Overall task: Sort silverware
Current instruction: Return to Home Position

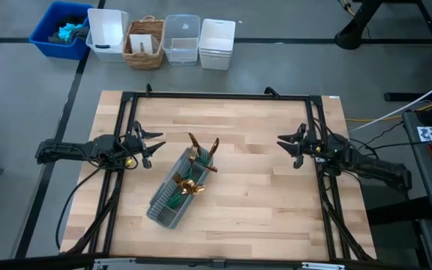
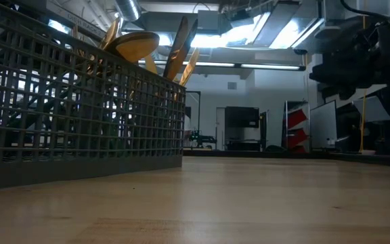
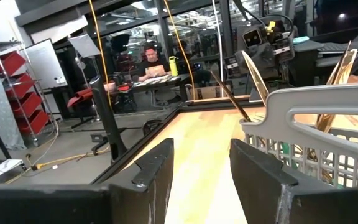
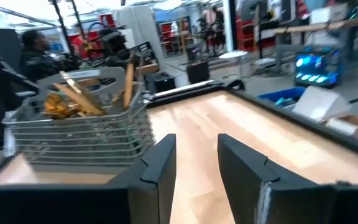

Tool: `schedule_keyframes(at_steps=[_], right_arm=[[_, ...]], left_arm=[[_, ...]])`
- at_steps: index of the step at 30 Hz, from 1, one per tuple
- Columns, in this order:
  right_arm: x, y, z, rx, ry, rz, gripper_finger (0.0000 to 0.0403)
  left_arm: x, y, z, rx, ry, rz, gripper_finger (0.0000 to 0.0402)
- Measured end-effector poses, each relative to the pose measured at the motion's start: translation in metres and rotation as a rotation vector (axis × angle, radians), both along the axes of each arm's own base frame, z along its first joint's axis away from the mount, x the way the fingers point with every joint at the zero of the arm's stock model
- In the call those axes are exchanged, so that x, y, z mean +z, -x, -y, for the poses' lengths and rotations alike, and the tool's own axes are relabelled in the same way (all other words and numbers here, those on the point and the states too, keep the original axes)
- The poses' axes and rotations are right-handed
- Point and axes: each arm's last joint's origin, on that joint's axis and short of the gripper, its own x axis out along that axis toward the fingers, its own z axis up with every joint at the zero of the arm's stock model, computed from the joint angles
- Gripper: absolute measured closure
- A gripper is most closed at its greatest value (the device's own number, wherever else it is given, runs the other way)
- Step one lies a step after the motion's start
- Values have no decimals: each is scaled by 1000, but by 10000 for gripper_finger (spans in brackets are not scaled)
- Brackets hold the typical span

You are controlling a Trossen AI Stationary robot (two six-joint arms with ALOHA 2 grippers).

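Holding my left claw [image 1: 154,145] over table [image 1: 268,206] left side, my right claw [image 1: 286,145] over right side; both spread apart, empty. Between them, silverware [image 1: 195,166] stands in caddy [image 1: 162,207].

The table [image 1: 261,199] under me is pale wood, smooth with a soft satin sheen, and the rails [image 1: 223,96] framing it are matt black metal. The caddy [image 1: 154,205] is dull grey mesh that looks like plastic, while the silverware [image 1: 190,186] in it has glossy gold metal heads. The fingers [image 3: 154,171] of my left gripper [image 3: 201,152] look dark, matt and slightly rough.
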Motion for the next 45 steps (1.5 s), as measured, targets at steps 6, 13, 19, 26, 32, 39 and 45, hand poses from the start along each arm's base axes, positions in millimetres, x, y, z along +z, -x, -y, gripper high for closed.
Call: schedule_keyframes(at_steps=[6,13,19,26,32,39,45], right_arm=[[-1,-1,-4,41,-30,-1,283],[-1,-1,-4,38,-32,-1,283],[-1,-1,-3,38,-32,-2,283],[-1,-1,-3,38,-32,-3,283],[-1,-1,-3,38,-32,-4,283],[-1,-1,-3,38,-32,-4,283],[-1,-1,-3,38,-32,-3,283]], left_arm=[[0,0,0,0,0,0,254],[0,0,0,-1,0,0,254],[0,0,0,0,0,0,254],[0,0,0,-1,0,0,254],[0,0,0,-1,0,0,254],[0,0,0,-1,0,0,254],[0,0,0,-1,0,0,254]])
